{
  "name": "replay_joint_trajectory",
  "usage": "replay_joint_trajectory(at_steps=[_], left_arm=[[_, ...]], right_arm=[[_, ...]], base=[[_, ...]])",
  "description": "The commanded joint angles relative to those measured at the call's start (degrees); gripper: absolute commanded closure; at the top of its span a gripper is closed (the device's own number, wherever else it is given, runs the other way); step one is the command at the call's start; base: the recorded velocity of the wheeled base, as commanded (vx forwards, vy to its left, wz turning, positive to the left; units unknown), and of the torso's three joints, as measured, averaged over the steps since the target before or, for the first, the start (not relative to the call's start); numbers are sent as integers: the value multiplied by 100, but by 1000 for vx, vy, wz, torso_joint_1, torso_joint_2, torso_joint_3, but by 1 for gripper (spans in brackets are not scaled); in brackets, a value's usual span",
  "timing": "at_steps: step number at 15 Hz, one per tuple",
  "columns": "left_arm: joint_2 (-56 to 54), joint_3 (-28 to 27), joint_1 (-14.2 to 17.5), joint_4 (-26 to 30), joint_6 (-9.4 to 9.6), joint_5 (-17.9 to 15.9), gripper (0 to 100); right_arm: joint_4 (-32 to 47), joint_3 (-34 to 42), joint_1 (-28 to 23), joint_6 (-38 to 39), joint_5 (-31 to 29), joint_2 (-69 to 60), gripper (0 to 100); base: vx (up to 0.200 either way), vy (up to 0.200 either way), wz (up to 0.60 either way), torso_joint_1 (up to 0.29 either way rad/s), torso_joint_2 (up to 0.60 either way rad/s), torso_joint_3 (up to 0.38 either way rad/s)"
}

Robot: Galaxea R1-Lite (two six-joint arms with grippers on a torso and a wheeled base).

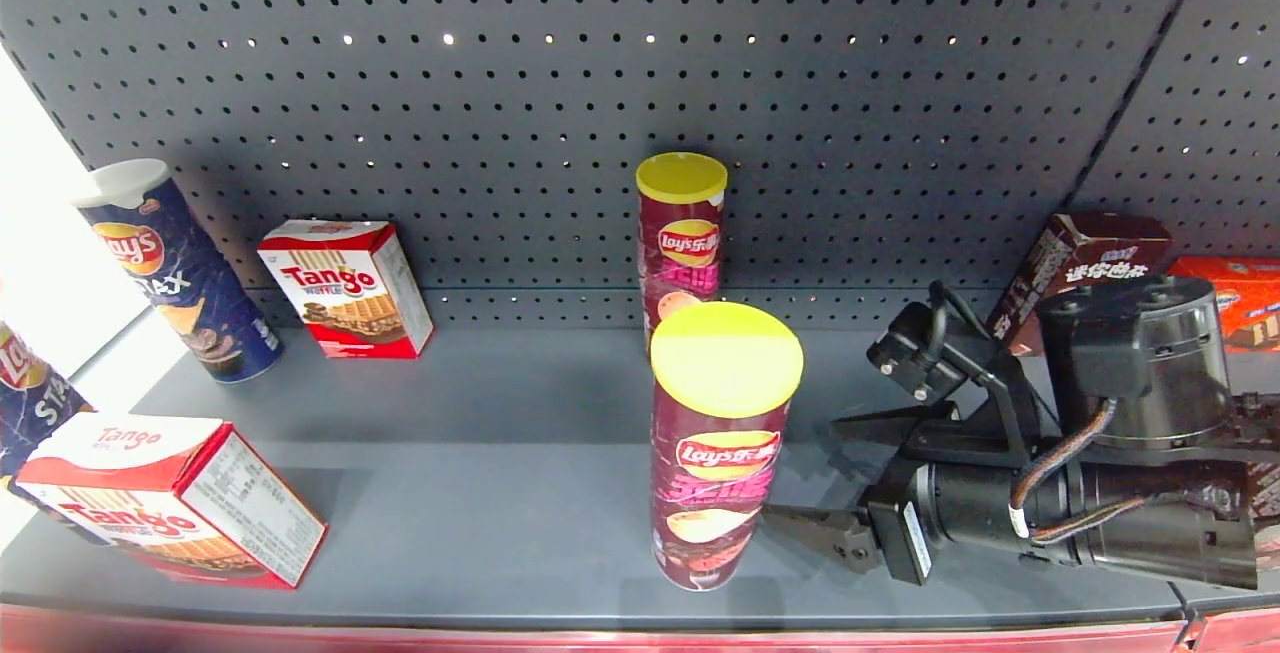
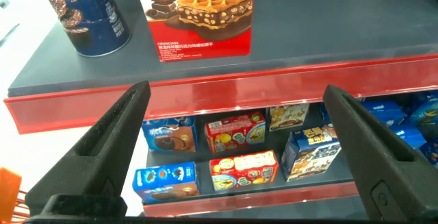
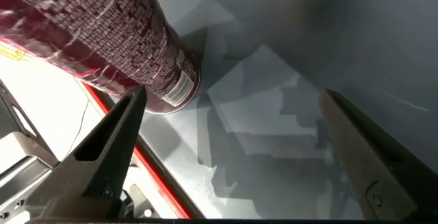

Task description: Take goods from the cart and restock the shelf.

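Grey pegboard shelf [image 1: 480,453]: maroon chips can [image 1: 715,453], yellow lid, lower centre; right end effector [image 1: 805,468] just beside it, jaws apart; left end effector [image 2: 237,94] likewise apart.

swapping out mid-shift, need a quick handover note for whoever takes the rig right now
Left gripper: open, empty, in front of the red shelf edge.
Right gripper: open, just right of the front maroon can, not gripping it.
Done: that can stands upright on the shelf, in front of the back maroon can.
Left: probably pull the right arm clear, then fetch the next item from the cart.
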Motion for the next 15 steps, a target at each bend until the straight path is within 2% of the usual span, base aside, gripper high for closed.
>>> replay_joint_trajectory(at_steps=[1,6,9,15], left_arm=[[9,0,1,-1,0,1,0],[9,0,1,-1,9,-8,0],[9,0,1,-1,9,-8,0],[9,0,1,-1,9,-8,0]], right_arm=[[1,15,-9,6,-5,-12,0],[1,24,-264,-3,3,-126,0],[1,-3,-97,-3,3,-65,0],[1,-179,-79,-223,21,181,0]], base=[[0,0,0,0,0,0],[0,0,0,0,0,0],[0,0,0,0,0,0],[0,0,0,0,0,0]])
